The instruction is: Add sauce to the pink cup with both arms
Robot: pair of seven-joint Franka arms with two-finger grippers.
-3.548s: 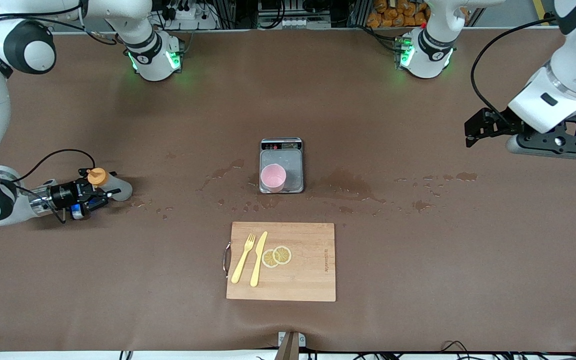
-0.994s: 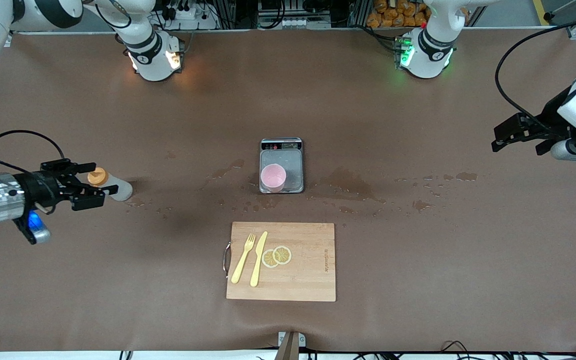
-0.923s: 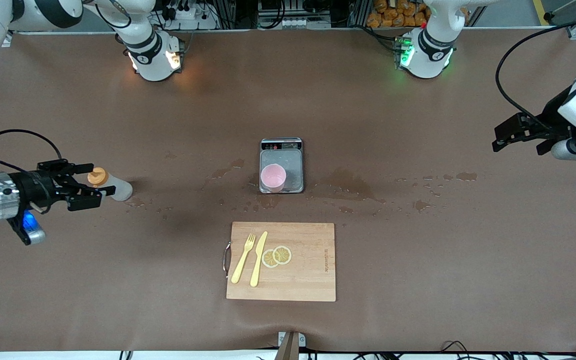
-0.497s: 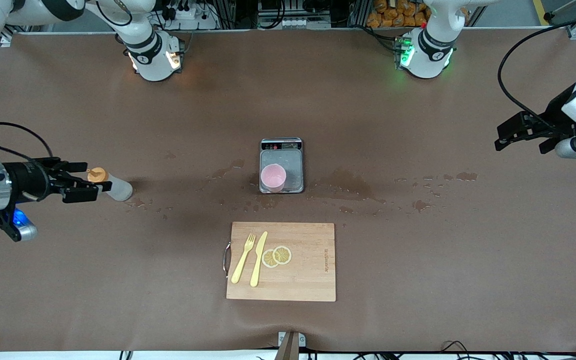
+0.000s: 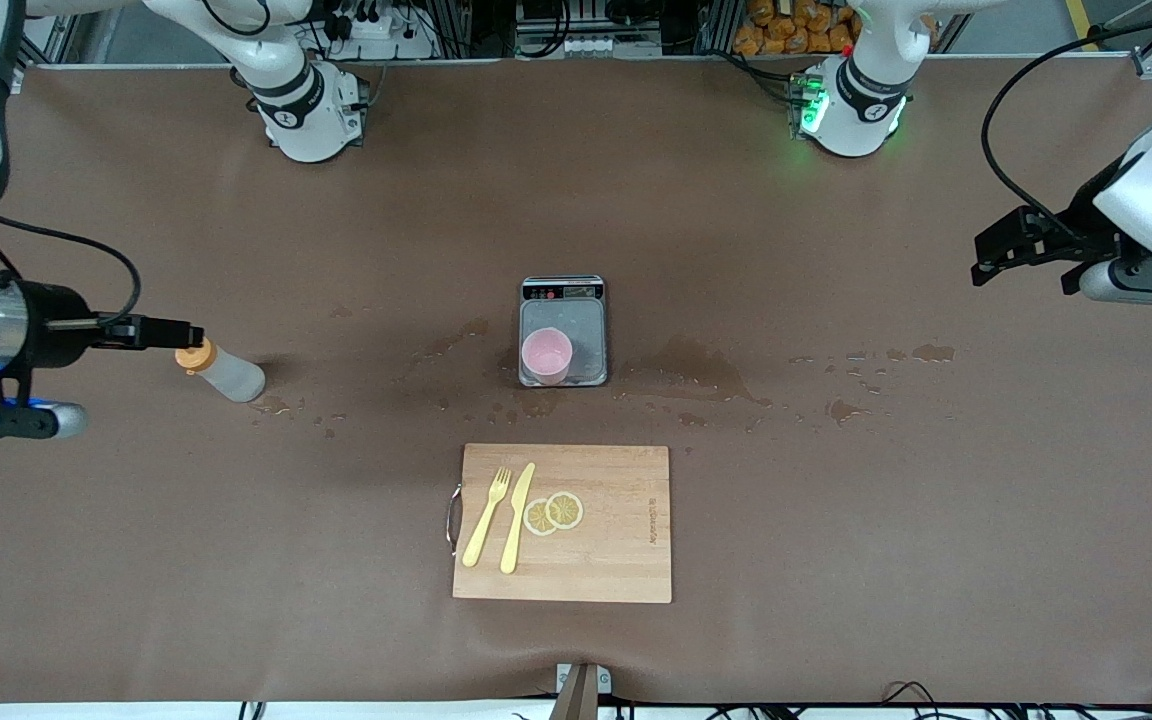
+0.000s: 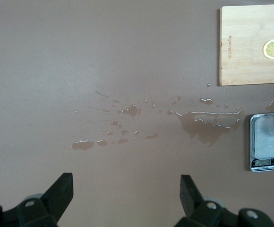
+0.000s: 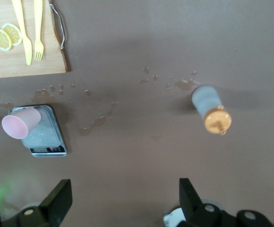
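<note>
Front view. Brown table (image 5: 836, 520), wet patches (image 5: 696, 375) across its middle. Grey scale (image 5: 563, 300) at centre, display end toward the robots' bases. Pink cup (image 5: 546, 357) upright on the scale's platform, at the corner nearest the camera and toward the right arm's end. Sauce bottle (image 5: 221, 372) standing on the table well toward the right arm's end, at about 9 o'clock from the cup, orange cap (image 5: 194, 357) on top, nothing gripping it. Wooden cutting board (image 5: 616, 560) at 6 o'clock from the scale, nearer the camera; on it a yellow fork (image 5: 487, 517), a yellow knife (image 5: 517, 518) and two lemon slices (image 5: 554, 512). Right gripper (image 5: 158, 331) in the air just beside the bottle's cap, seen edge-on. Left gripper (image 5: 1011, 243) in the air over bare table at the left arm's end, holding nothing.

Left wrist view. Left gripper's fingers (image 6: 61, 194) spread wide, nothing between them. Below: wet patches, a corner of the cutting board, part of the scale with the cup's edge.

Right wrist view. Right gripper's fingers (image 7: 59, 199) spread wide, empty. Below: the sauce bottle upright on the table, clear of the fingers; the pink cup on the scale; the board with its metal handle (image 7: 57, 24).
</note>
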